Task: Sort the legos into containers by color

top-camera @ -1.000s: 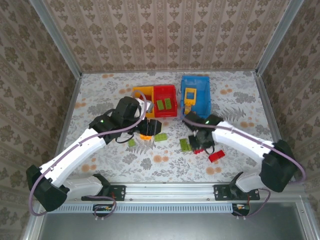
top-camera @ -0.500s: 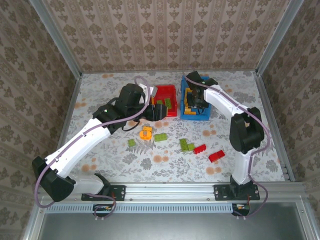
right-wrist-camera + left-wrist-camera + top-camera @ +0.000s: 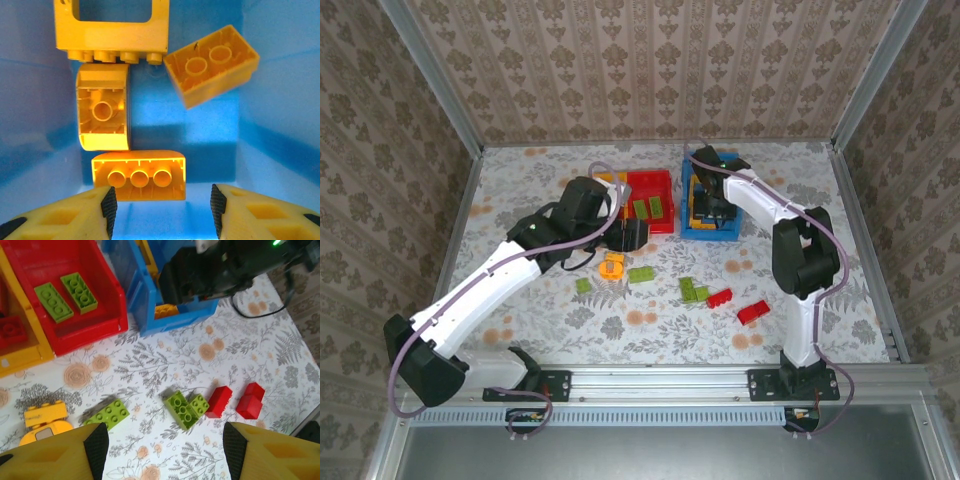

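Observation:
My right gripper [image 3: 712,205] [image 3: 162,205] hangs open inside the blue bin [image 3: 730,190] [image 3: 280,125]. Below it lie several orange-yellow bricks [image 3: 139,175], one of them an open frame [image 3: 111,25]. My left gripper [image 3: 630,235] [image 3: 160,452] is open and empty just in front of the red bin [image 3: 650,182] [image 3: 95,330], which holds two lime green bricks [image 3: 65,296]. The yellow-orange bin [image 3: 20,357] holds a red brick [image 3: 10,330]. Loose on the table are an orange-yellow piece [image 3: 612,265] [image 3: 45,417], green bricks [image 3: 642,274] [image 3: 185,407] and red bricks [image 3: 752,312] [image 3: 248,400].
The three bins stand side by side at the back centre of the floral tabletop [image 3: 790,250]. Metal rails [image 3: 855,220] and patterned walls close in the table. The right arm's black wrist [image 3: 225,265] reaches over the blue bin.
My right arm swung from the table's front up over the blue bin. My left gripper barely moved and still hangs by the red bin's front.

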`<state>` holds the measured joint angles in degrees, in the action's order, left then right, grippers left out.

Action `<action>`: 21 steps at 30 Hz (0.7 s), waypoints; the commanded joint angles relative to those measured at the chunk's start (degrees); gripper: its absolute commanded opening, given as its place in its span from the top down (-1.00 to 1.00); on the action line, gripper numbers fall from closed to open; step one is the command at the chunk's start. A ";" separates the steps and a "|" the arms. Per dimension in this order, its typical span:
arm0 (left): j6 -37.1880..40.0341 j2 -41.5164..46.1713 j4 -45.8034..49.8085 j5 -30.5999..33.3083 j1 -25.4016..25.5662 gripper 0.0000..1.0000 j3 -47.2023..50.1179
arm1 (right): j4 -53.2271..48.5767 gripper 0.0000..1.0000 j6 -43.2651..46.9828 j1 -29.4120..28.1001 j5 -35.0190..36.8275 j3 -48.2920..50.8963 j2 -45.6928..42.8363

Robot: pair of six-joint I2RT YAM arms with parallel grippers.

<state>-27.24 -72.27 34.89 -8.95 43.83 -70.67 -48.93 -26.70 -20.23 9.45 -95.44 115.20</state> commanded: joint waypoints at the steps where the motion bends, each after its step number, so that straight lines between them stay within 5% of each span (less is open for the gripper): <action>1: 1.52 -0.24 2.71 -0.09 0.11 -0.29 0.63 | 1.81 -0.10 2.03 -0.88 0.25 0.54 -8.01; 7: 8.08 -5.93 2.78 -6.25 2.52 -0.29 0.23 | 7.89 -0.11 2.15 -2.73 -0.95 13.25 -23.96; 14: 19.21 -20.59 3.25 -7.71 12.31 -0.27 -8.15 | 8.42 -0.17 -7.56 -2.57 -6.66 34.43 -49.76; 21: 23.01 -34.64 2.73 -3.52 19.54 -0.29 -18.61 | 3.25 -0.35 -17.22 -2.29 4.56 40.14 -79.27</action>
<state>-8.27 -103.94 37.47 -14.41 61.58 -85.54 -43.75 -38.50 -22.76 7.86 -55.48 42.94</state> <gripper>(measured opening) 0.643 0.669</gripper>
